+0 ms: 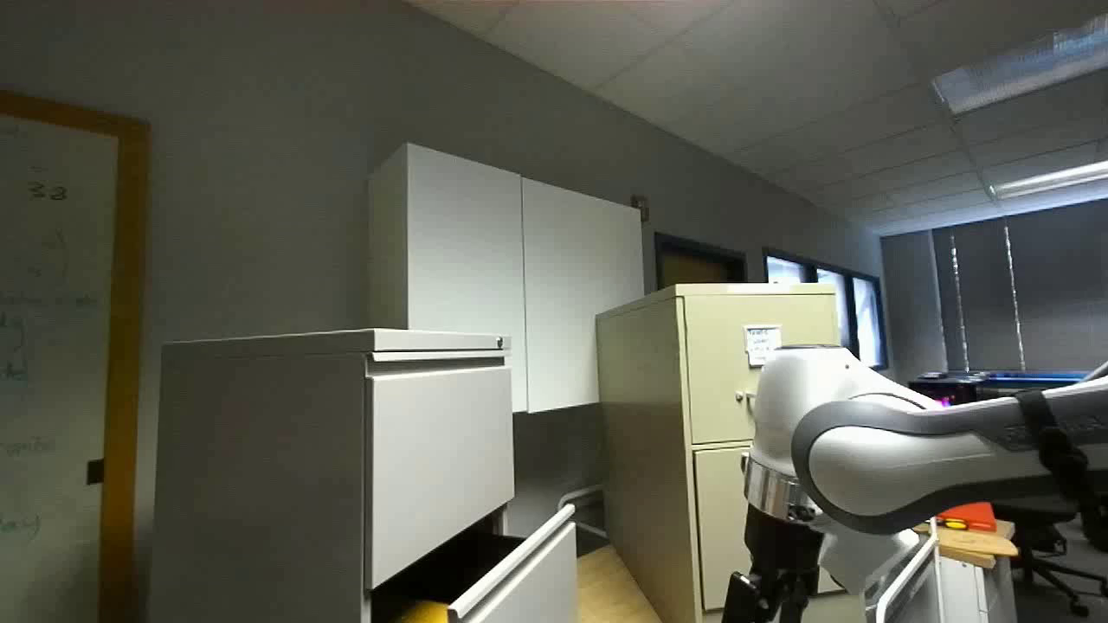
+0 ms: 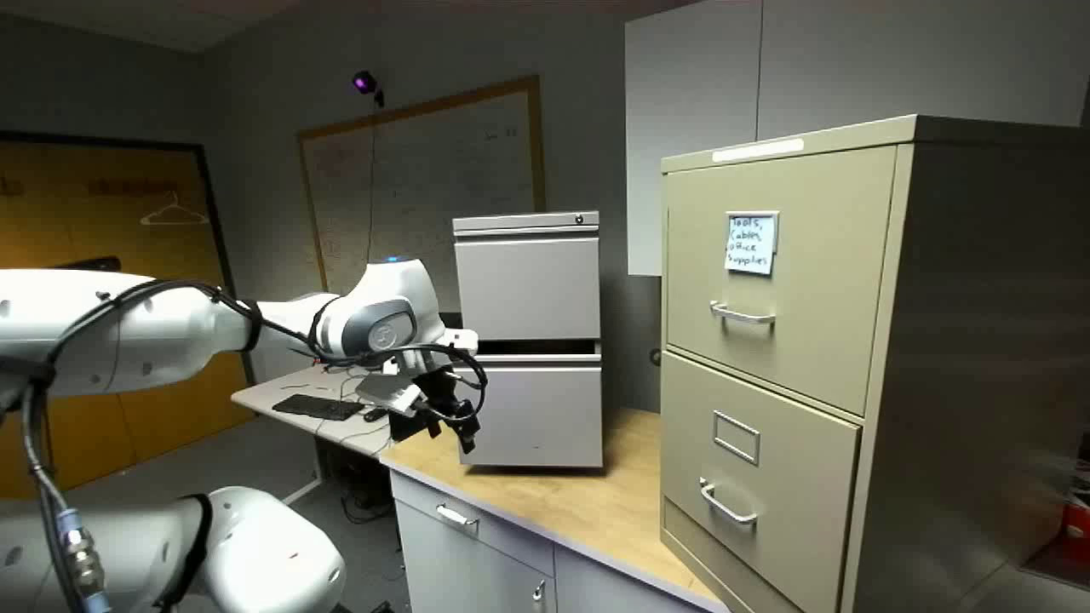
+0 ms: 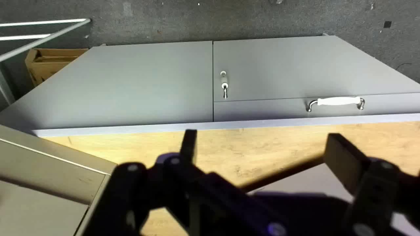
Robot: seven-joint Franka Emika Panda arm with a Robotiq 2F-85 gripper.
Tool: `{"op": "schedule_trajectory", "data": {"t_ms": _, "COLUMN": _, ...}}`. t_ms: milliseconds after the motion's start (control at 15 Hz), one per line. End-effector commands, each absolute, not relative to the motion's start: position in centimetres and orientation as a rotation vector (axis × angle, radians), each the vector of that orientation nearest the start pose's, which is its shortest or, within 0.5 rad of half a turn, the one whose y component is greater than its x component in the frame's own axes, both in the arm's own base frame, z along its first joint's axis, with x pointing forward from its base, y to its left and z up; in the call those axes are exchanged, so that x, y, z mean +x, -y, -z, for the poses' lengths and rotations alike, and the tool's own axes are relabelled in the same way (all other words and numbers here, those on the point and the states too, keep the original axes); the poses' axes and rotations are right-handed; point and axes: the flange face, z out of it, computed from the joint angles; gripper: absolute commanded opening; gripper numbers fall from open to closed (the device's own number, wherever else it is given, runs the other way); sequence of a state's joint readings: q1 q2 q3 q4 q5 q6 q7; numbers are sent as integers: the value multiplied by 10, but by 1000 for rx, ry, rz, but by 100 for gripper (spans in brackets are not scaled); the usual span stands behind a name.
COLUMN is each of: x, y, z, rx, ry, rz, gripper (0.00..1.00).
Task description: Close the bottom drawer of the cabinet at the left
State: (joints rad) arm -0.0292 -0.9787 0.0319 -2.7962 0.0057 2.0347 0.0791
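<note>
The light grey metal cabinet (image 1: 441,459) stands at the left in an exterior view and mid-frame in the exterior view from the front (image 2: 528,289). Its bottom drawer (image 1: 532,580) is pulled out, with a dark gap behind its front and something yellow inside. The drawer front also shows in an exterior view (image 2: 541,417) and, partly, in the wrist view (image 3: 295,183). My gripper (image 3: 262,134) is open and empty, with its fingers wide apart. It points down, apart from the drawer front, in an exterior view (image 1: 766,597). It shows near the drawer's left edge in an exterior view (image 2: 451,432).
The cabinet stands on a wooden countertop (image 2: 545,502) over grey cupboards with handles (image 3: 338,101). A taller beige filing cabinet (image 2: 775,340) stands beside it on the counter. White wall cupboards (image 1: 580,294) hang behind. A desk with a keyboard (image 2: 317,407) lies beyond the arm.
</note>
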Motion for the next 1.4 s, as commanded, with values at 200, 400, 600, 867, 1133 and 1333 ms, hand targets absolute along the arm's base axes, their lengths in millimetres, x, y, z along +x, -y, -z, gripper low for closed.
{"op": "schedule_trajectory", "data": {"t_ms": 200, "x": 286, "y": -1, "z": -479, "rx": -3133, "ry": -140, "rz": 341, "gripper": 100}}
{"op": "schedule_trajectory", "data": {"t_ms": 400, "x": 286, "y": -1, "z": -479, "rx": -3133, "ry": -140, "rz": 341, "gripper": 100}}
{"op": "schedule_trajectory", "data": {"t_ms": 600, "x": 291, "y": 1, "z": -479, "rx": -3138, "ry": -139, "rz": 348, "gripper": 100}}
{"op": "schedule_trajectory", "data": {"t_ms": 867, "x": 308, "y": 2, "z": -486, "rx": -3122, "ry": -110, "rz": 438, "gripper": 100}}
{"op": "schedule_trajectory", "data": {"t_ms": 1133, "x": 337, "y": 6, "z": -492, "rx": -3086, "ry": -98, "rz": 570, "gripper": 75}}
{"op": "schedule_trajectory", "data": {"t_ms": 1333, "x": 364, "y": 11, "z": -496, "rx": -3048, "ry": -100, "rz": 674, "gripper": 59}}
